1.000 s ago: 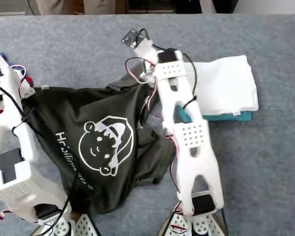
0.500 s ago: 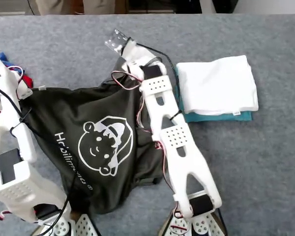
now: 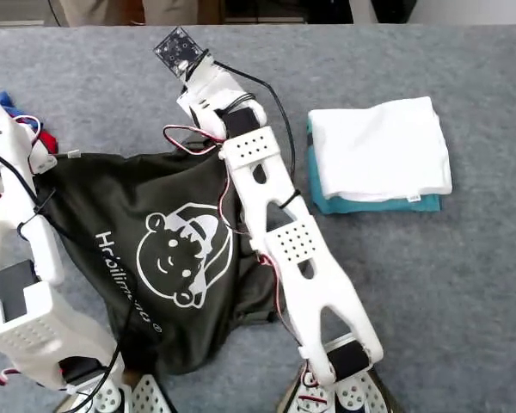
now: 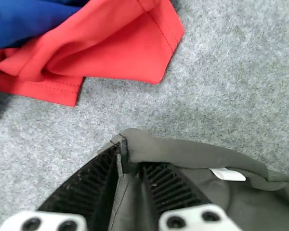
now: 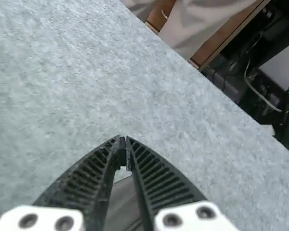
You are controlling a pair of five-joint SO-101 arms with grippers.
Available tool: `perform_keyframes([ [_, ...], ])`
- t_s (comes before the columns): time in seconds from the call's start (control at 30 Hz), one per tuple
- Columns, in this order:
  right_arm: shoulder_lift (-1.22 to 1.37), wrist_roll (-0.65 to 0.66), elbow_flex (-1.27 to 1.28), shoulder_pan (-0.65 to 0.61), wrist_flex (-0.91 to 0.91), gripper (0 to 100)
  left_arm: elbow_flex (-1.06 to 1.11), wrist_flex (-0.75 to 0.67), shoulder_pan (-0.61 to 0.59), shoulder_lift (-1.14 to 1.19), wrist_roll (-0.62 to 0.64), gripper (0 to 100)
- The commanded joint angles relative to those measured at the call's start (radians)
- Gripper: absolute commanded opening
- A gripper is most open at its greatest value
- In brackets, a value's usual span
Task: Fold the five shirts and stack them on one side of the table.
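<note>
Now | your left gripper [image 4: 121, 147] is pinching the dark shirt [image 3: 181, 249] by its edge, jaws closed on cloth | your right gripper [image 5: 123, 142] is hovering empty over bare table | dark shirt is lying unfolded mid-table | white shirt [image 3: 378, 151] is sitting folded on teal shirt [image 3: 370, 205] | red shirt [image 4: 101, 48] and blue shirt [image 4: 29, 14] are waiting crumpled | likely two done, three left.

Both arms are looking white and blocky. The right arm [image 3: 279, 224] and left arm [image 3: 26, 323] are showing rows of little holes. Red and black wires [image 3: 189, 138] are looping along them. The left gripper [image 4: 128, 154] and right gripper [image 5: 123, 142] are showing black ridged fingers and round screws.
</note>
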Motion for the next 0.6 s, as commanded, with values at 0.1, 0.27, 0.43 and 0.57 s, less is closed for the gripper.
perform_keyframes([
  [0.1, -0.249, 0.051, -0.059, 0.002, 0.348, 0.5, -0.017, 0.002, -0.014, -0.007, -0.008, 2],
  [0.27, -0.343, 0.126, -0.056, 0.027, 0.629, 0.8, -0.026, 0.06, -0.009, -0.018, -0.066, 2],
  [0.43, -0.364, 0.27, -0.051, 0.024, 0.865, 0.9, -0.017, 0.069, -0.02, -0.018, -0.072, 2],
  [0.57, -0.367, 0.247, 0.033, 0.068, 0.858, 2.7, -0.017, 0.072, -0.018, -0.018, -0.072, 2],
])
